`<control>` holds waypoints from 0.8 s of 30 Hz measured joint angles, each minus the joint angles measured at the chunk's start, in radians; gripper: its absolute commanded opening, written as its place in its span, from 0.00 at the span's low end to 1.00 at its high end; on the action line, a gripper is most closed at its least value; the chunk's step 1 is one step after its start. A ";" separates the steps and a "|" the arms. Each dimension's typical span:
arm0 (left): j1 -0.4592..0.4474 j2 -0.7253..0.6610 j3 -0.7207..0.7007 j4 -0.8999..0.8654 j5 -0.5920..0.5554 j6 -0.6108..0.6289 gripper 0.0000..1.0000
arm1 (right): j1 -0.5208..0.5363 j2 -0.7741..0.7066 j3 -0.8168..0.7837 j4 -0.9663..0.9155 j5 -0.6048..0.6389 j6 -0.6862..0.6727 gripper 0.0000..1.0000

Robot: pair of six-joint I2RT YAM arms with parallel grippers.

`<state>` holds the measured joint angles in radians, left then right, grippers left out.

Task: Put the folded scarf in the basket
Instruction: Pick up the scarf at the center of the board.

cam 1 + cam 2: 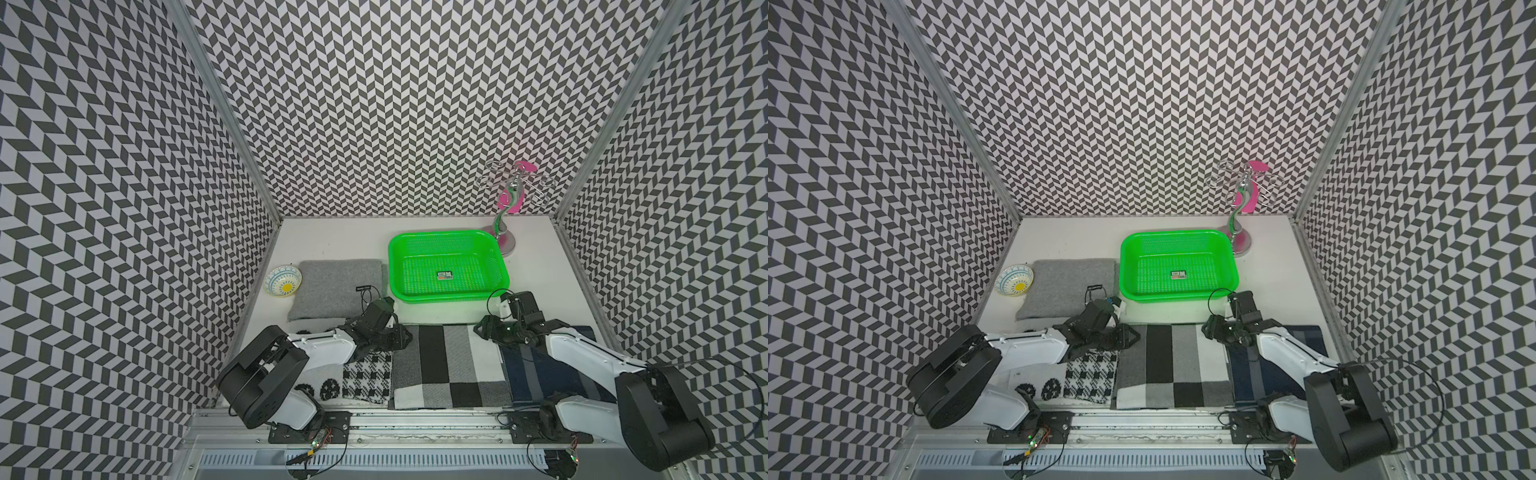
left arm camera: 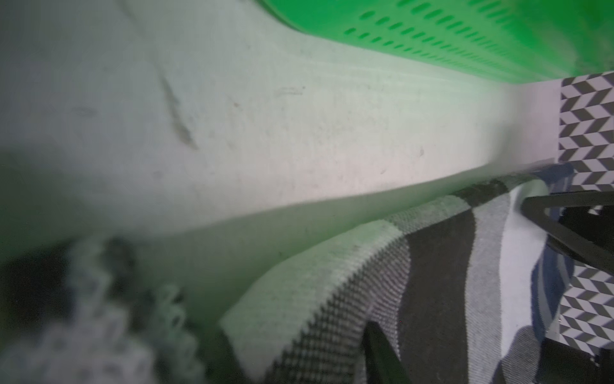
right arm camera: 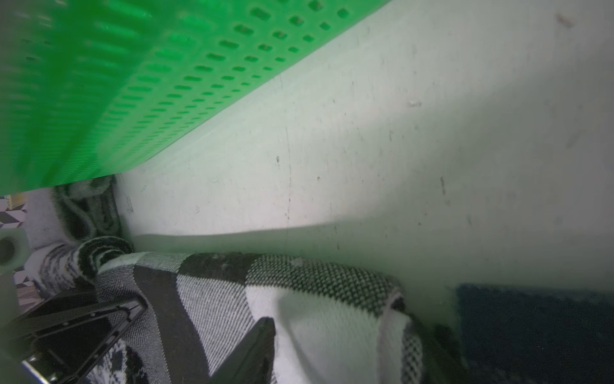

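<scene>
- The left arm (image 1: 322, 345) and right arm (image 1: 582, 353) reach low across the table (image 1: 332, 241). The left gripper (image 1: 400, 337) and right gripper (image 1: 483, 328) are over the far corners of the block-patterned scarf (image 1: 444, 365). Both are open; neither grips.
- Four folded textiles: this scarf, flat just before the basket (image 1: 449, 297), a grey scarf (image 1: 332, 289), a checked cloth (image 1: 368, 380) and a navy cloth (image 1: 552, 374).
- One basket and one bowl (image 1: 283, 281).

Lab test booth: chevron-papered walls (image 1: 395, 104), aluminium frame rail (image 1: 424, 417), two bolted-down robot arms (image 1: 320, 345) (wiring (image 1: 318, 446) exposed).
</scene>
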<state>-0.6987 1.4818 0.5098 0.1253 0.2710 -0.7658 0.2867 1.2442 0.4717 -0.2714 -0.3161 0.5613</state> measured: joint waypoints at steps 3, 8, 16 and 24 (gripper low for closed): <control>-0.001 0.007 0.003 0.007 0.007 0.003 0.33 | 0.016 0.005 0.000 0.011 0.004 0.003 0.55; -0.005 0.022 0.005 0.019 0.012 0.013 0.25 | 0.053 -0.003 -0.034 0.055 0.001 0.026 0.41; -0.008 0.047 0.004 0.061 0.035 0.020 0.00 | 0.071 -0.026 -0.078 0.101 -0.011 0.035 0.21; -0.009 0.026 -0.001 0.066 0.041 0.026 0.00 | 0.074 -0.027 -0.080 0.114 -0.032 0.003 0.00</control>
<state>-0.7078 1.5074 0.5087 0.1913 0.3122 -0.7403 0.3603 1.2171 0.3920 -0.1570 -0.3485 0.5640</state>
